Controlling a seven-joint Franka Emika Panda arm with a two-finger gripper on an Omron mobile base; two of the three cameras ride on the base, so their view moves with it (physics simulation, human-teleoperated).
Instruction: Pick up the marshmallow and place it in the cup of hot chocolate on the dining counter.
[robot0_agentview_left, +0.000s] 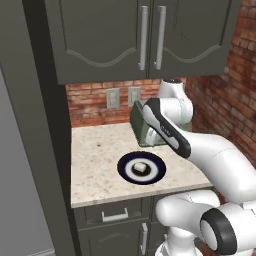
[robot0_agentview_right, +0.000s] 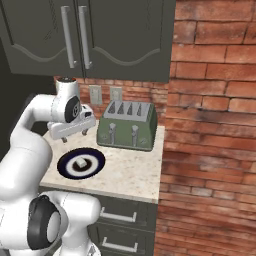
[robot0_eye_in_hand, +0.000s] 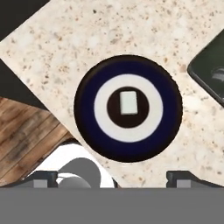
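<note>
white marshmallow (robot0_eye_in_hand: 129, 102), just one, on one plate (robot0_eye_in_hand: 87, 113); end effector (robot0_eye_in_hand: 111, 177) spread wide, empty.

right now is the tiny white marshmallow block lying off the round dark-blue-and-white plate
No, the marshmallow sits in the dark centre of the round dark-blue-and-white plate on the speckled counter.

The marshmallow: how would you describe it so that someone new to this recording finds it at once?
Start at the beige speckled counter under the dark wall cabinets, in front of the green toaster. On it lies a round dark-blue-and-white plate, and the marshmallow sits in the plate's dark centre. It is the one tiny white, soft-edged block there, far smaller than the plate.
</note>
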